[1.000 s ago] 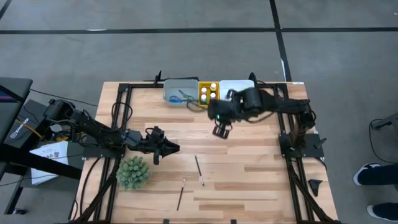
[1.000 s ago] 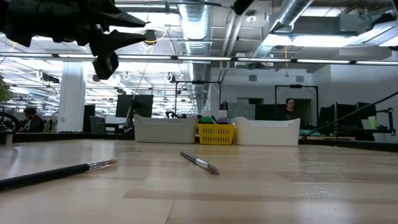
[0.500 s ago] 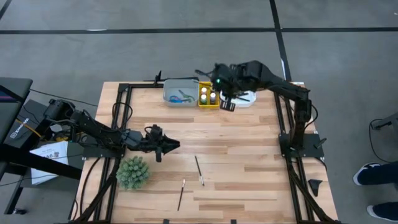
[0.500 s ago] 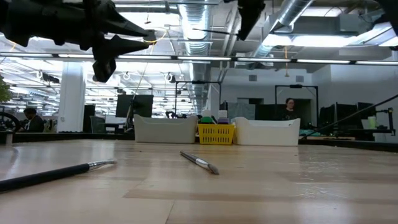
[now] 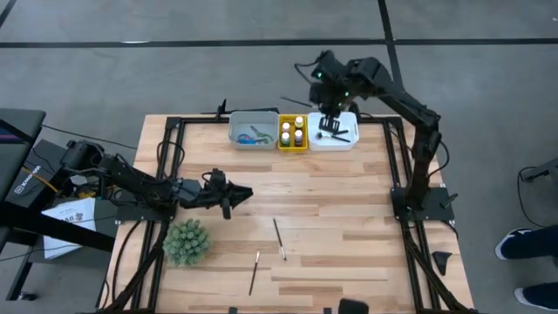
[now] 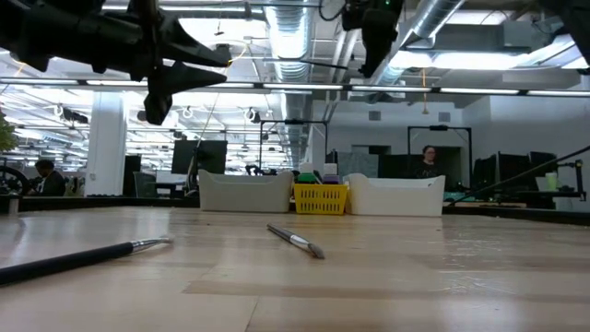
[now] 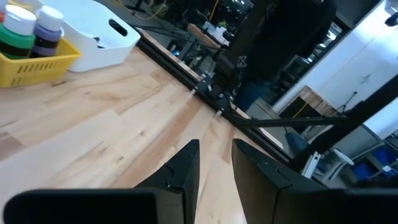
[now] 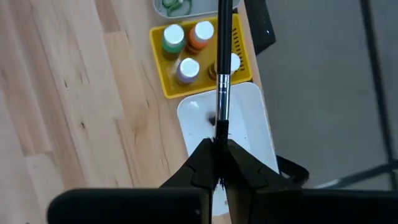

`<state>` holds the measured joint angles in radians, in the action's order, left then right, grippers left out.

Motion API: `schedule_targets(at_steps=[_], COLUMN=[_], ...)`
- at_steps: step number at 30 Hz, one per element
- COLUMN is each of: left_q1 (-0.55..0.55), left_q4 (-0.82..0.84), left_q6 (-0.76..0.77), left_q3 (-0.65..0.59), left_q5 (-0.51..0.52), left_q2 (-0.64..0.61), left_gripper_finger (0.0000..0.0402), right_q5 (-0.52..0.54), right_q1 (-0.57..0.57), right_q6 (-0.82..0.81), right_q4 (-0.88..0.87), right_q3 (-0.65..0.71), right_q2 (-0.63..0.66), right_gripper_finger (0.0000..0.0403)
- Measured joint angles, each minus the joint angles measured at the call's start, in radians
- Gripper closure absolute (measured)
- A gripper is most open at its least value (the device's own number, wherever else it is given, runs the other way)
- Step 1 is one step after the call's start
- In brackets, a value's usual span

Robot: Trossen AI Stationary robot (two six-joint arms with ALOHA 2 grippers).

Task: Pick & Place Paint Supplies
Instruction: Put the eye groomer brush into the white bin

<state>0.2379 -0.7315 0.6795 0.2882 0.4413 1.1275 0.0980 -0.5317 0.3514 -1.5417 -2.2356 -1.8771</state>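
My right gripper hangs high over the white tray at the table's far edge, shut on a thin dark brush that sticks out over the yellow tray of paint bottles. Another brush lies in the white tray. Two brushes lie flat on the wood; the low view shows them too. Scissors lie in the grey tray. My left gripper hovers open above the table's left middle, touching nothing. My right gripper pinches the brush between its two fingertips at the bristle end, just past the metal ferrule. The brush sticks out sideways, across the fingers, toward the table's left. It is lifted clear, with its handle over the yellow tray.
A spiky green plant ball sits near the table's left near corner. The three trays stand in a row along the far edge. Black frame rails and cables run along both sides. Bare wood lies in the middle and right.
My right gripper has carried the brush from above the table's middle toward the far edge, and now stands over the white tray. It has turned, so the brush points toward the table's left. My left gripper has shifted slightly toward the far edge.
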Motion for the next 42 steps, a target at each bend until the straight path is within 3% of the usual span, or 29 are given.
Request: schedule_targets(at_steps=[7, 15, 23, 28, 33, 38, 42], left_q1=[-0.035, -0.083, -0.123, -0.135, -0.135, -0.135, -0.135], left_q4=[0.0, 0.0, -0.001, -0.002, -0.001, -0.001, -0.001], left_q6=[-0.001, -0.002, -0.001, -0.002, -0.001, -0.002, -0.001], left_q3=[0.0, 0.0, 0.0, 0.0, 0.0, 0.0, 0.0], left_q5=[0.0, 0.0, 0.0, 0.0, 0.0, 0.0, 0.0], left_q2=[0.0, 0.0, 0.0, 0.0, 0.0, 0.0, 0.0], left_gripper_finger=[0.0314, 0.0314, 0.0314, 0.0314, 0.0314, 0.0314, 0.0314], right_q5=[-0.202, -0.239, -0.231, -0.231, -0.232, -0.237, -0.258], right_q1=[-0.155, -0.286, -0.301, -0.217, -0.138, -0.099, -0.081], right_q6=[0.031, 0.024, -0.201, -0.264, -0.265, -0.172, -0.113], right_q4=[0.048, 0.061, 0.06, 0.168, 0.352, 0.54, 0.682], right_q3=[0.0, 0.0, 0.087, 0.268, 0.542, 0.822, 1.025], right_q2=[0.0, 0.0, 0.017, 0.142, 0.382, 0.588, 0.674], right_gripper_finger=[0.0392, 0.0392, 0.0392, 0.0392, 0.0392, 0.0392, 0.0392])
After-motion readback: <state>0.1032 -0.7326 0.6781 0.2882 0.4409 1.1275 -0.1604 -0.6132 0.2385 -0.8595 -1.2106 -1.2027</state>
